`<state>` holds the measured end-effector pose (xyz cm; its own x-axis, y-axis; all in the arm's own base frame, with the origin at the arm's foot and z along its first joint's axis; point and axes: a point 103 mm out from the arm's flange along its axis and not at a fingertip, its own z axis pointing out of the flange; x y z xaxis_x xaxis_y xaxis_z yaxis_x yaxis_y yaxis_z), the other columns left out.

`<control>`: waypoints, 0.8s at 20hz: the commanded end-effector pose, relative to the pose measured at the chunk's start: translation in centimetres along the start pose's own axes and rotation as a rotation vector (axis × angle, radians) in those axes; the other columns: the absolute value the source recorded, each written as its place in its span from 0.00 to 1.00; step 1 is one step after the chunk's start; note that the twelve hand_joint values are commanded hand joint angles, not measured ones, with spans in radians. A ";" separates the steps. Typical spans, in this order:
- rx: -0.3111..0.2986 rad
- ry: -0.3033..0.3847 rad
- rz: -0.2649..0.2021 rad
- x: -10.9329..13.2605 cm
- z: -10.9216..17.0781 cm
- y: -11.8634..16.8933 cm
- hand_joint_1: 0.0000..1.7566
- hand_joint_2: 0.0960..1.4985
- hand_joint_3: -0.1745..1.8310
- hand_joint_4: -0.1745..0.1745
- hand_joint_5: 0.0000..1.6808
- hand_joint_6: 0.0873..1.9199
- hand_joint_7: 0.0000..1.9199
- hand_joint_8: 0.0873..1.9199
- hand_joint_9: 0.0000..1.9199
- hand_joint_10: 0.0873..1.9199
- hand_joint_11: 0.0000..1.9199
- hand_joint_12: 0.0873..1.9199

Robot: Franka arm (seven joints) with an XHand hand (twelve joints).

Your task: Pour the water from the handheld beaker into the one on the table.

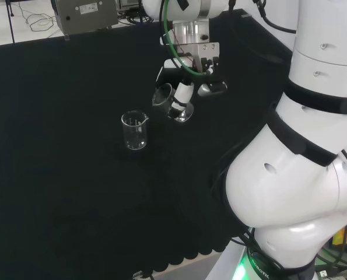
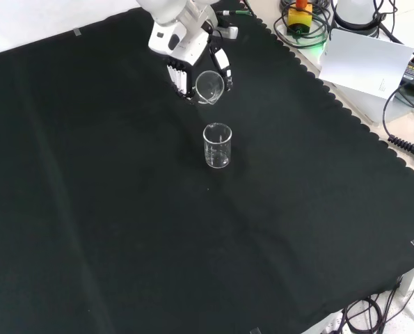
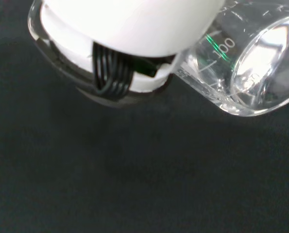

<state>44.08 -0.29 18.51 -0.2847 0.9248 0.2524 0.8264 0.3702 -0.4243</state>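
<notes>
The table beaker (image 2: 218, 145) is standing upright on the black cloth (image 2: 123, 229), with bare cloth lying all around it and nothing standing between it and the hand (image 2: 193, 66). In the front view the hand is hanging just beyond that beaker, fingers (image 2: 181, 78) curling round the handheld beaker (image 2: 209, 86), which is tilting steeply with its mouth facing the table beaker. In the wrist view the handheld beaker (image 3: 241, 68) is showing white graduation marks. Well beyond the table beaker in the head view, a grey box (image 1: 84, 16) is sitting past the cloth's edge.
</notes>
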 end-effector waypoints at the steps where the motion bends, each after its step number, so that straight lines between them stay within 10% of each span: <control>1: 0.045 -0.060 0.018 1.2 0.3 0.7 0.74 0.40 0.47 0.00 0.66 0.48 0.61 0.47 0.78 0.40 0.58 0.40; 16: 0.130 -0.165 0.110 3.1 -0.6 2.5 0.74 0.39 0.49 0.00 0.66 0.49 0.61 0.48 0.78 0.42 0.57 0.41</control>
<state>45.39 2.74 18.72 -0.2687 0.9590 0.0901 0.8059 0.2750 -0.5244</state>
